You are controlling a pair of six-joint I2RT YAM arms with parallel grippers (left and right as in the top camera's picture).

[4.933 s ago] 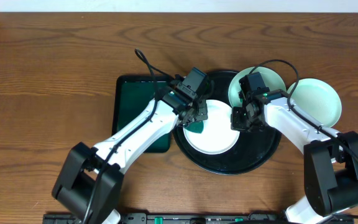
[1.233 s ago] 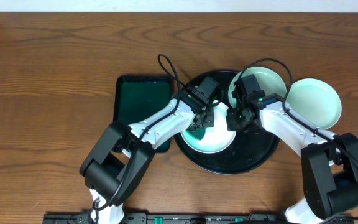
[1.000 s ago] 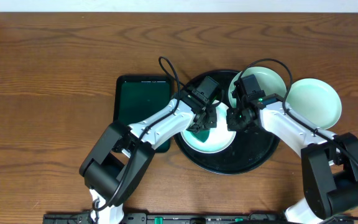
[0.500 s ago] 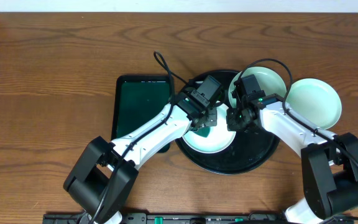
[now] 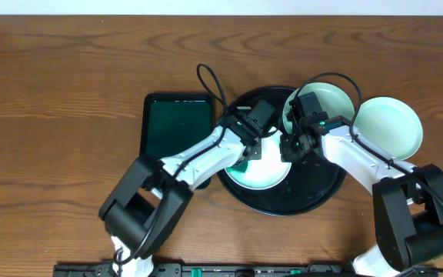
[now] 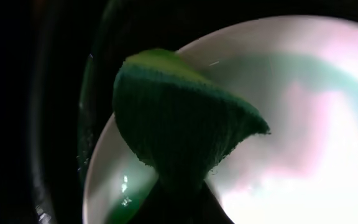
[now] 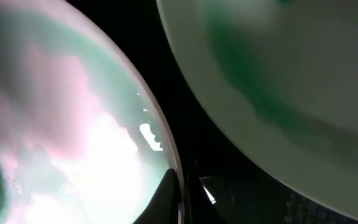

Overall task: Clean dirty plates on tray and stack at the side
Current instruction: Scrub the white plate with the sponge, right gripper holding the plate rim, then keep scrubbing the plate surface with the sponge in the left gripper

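A pale-mint plate (image 5: 266, 173) lies in the black tray (image 5: 314, 188). My left gripper (image 5: 250, 154) is shut on a dark green cloth (image 6: 179, 118), which it presses onto the plate's (image 6: 303, 124) left part. At the plate's right rim (image 7: 174, 168), my right gripper (image 5: 289, 150) is shut, one finger on each side of the edge. A second plate (image 5: 325, 101) sits at the tray's upper right and shows a green smear (image 7: 241, 68). The third plate (image 5: 391, 127) rests on the table to the right of the tray.
A dark green rectangular tray (image 5: 175, 131) lies just left of the black tray, under my left arm. Brown wooden table (image 5: 52, 115) surrounds everything. A black cable (image 5: 206, 81) loops above the left wrist.
My left gripper has shifted the cloth a little across the plate, and the arm's elbow has swung. The right gripper and the plates stay in place.
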